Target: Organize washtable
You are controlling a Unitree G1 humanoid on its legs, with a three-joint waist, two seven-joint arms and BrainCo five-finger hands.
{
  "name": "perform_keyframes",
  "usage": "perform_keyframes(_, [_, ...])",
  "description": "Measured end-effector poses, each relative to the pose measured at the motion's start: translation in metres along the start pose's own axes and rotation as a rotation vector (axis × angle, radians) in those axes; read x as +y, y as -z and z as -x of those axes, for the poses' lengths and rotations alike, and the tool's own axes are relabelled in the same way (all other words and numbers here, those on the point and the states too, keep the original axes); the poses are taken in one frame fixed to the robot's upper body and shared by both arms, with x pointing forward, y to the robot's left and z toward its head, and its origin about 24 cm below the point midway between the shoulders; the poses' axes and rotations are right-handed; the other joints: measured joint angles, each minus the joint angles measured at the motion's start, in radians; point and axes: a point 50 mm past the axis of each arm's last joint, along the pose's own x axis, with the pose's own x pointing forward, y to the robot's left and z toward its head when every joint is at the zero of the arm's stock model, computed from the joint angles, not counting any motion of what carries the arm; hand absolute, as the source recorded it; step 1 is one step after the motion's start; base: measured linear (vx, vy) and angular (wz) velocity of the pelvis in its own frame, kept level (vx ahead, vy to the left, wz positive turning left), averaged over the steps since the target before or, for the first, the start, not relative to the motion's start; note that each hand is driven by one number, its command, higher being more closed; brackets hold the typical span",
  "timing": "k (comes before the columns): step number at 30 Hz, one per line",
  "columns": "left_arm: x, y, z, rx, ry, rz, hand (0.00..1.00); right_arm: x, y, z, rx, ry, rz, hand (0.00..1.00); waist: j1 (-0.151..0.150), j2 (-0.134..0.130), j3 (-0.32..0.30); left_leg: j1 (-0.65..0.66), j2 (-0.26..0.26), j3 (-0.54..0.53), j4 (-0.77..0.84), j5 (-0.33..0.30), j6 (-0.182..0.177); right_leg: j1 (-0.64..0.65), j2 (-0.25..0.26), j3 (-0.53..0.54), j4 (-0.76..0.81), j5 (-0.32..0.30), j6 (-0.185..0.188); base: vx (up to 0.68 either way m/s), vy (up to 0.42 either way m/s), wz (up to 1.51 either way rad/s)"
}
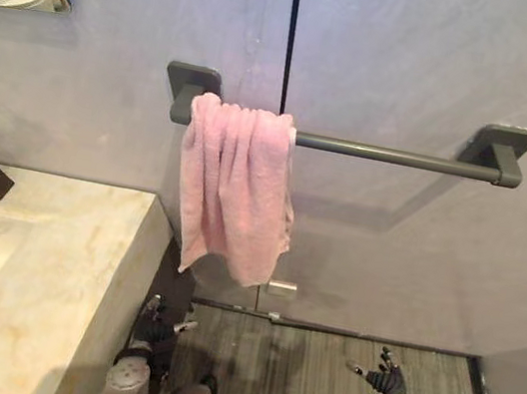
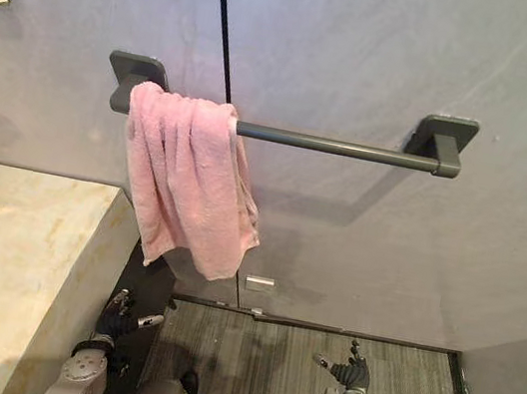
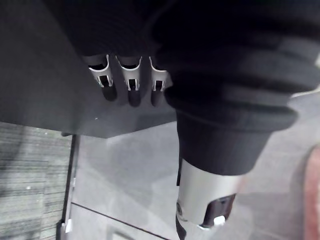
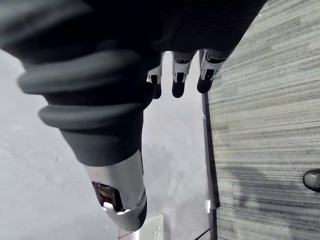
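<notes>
Hanging bunched at the bar's left end: the towel, high up.
Left robot hand, low by the tabletop, sits almost under it; right robot hand is farther off; both slack, empty.

light soft, even | towel and bar shadow the wall | floor dim

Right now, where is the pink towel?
In the eye views, the pink towel hangs bunched over the left end of the grey towel bar, above the marble counter's right edge.
</notes>
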Motion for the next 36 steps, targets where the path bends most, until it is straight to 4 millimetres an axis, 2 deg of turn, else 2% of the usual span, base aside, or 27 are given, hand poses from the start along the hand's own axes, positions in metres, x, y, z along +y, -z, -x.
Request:
perform_keyframes(1, [-0.003,-0.010,0.001,-0.047,0.008,0.012,0.00,-0.001,0.003,0.001,0.009,0.002,0.000,0.00,-0.004,0.000,0.000,0.013,-0.012,-0.009,-0.044,0.025,0.006,0.002,-0.010,-0.007,-0.011,0.004,0.006,0.01,0.039,0.22])
perform_keyframes(8, [-0.002,-0.055,0.013,-0.269,0.011,0.059,0.00,-0.006,0.014,0.007,0.035,0.015,-0.004,0.00,-0.003,-0.001,-0.014,0.070,-0.017,-0.040,-0.138,0.076,0.005,0.029,-0.014,-0.035,-0.028,0.005,0.007,-0.03,-0.013,0.13])
perform_keyframes(15, [-0.004,-0.095,0.024,-0.471,0.037,0.078,0.00,-0.006,0.020,0.010,0.050,0.003,0.014,0.00,-0.007,0.004,-0.035,0.104,-0.015,-0.057,-0.180,0.100,0.003,0.050,-0.009,-0.044,-0.034,0.005,0.007,-0.03,-0.025,0.06])
perform_keyframes(18, [-0.006,-0.105,0.023,-0.518,0.041,0.030,0.00,-0.003,0.018,0.009,0.043,-0.020,0.018,0.00,-0.024,0.003,-0.041,0.112,-0.015,-0.058,-0.180,0.101,0.003,0.067,-0.008,-0.044,-0.051,0.016,0.007,-0.01,-0.006,0.01])
perform_keyframes(23, [-0.012,-0.125,0.014,-0.590,0.050,-0.025,0.00,0.000,0.016,0.008,0.035,-0.043,0.035,0.00,-0.032,0.002,-0.042,0.121,-0.014,-0.043,-0.181,0.101,0.003,0.073,-0.002,-0.027,-0.067,0.030,0.008,-0.03,-0.009,-0.10])
perform_keyframes(25, [-0.012,-0.123,0.008,-0.576,0.046,-0.072,0.00,0.001,0.013,0.007,0.028,-0.058,0.043,0.00,-0.048,0.002,-0.044,0.133,-0.014,-0.030,-0.190,0.101,0.003,0.084,0.001,-0.016,-0.088,0.043,0.008,-0.02,-0.002,-0.16])
perform_keyframes(31, [-0.012,-0.123,-0.007,-0.545,0.040,-0.159,0.00,-0.004,0.011,0.009,0.012,-0.054,0.050,0.00,-0.056,-0.001,-0.050,0.148,-0.013,-0.006,-0.212,0.101,0.003,0.083,0.008,0.007,-0.107,0.052,0.010,-0.01,-0.008,-0.15])
perform_keyframes(32, [-0.012,-0.123,-0.009,-0.544,0.039,-0.169,1.00,-0.003,0.010,0.008,0.007,-0.055,0.050,0.00,-0.059,-0.002,-0.051,0.149,-0.013,-0.005,-0.213,0.101,0.003,0.084,0.008,0.013,-0.109,0.052,0.011,0.01,-0.005,-0.07])
perform_keyframes(36, [-0.009,-0.119,-0.018,-0.507,0.033,-0.234,1.00,-0.002,0.008,0.008,0.000,-0.064,0.059,0.00,-0.065,-0.006,-0.053,0.152,-0.013,0.003,-0.216,0.101,0.003,0.085,0.009,0.023,-0.117,0.056,0.010,0.02,-0.010,-0.07])
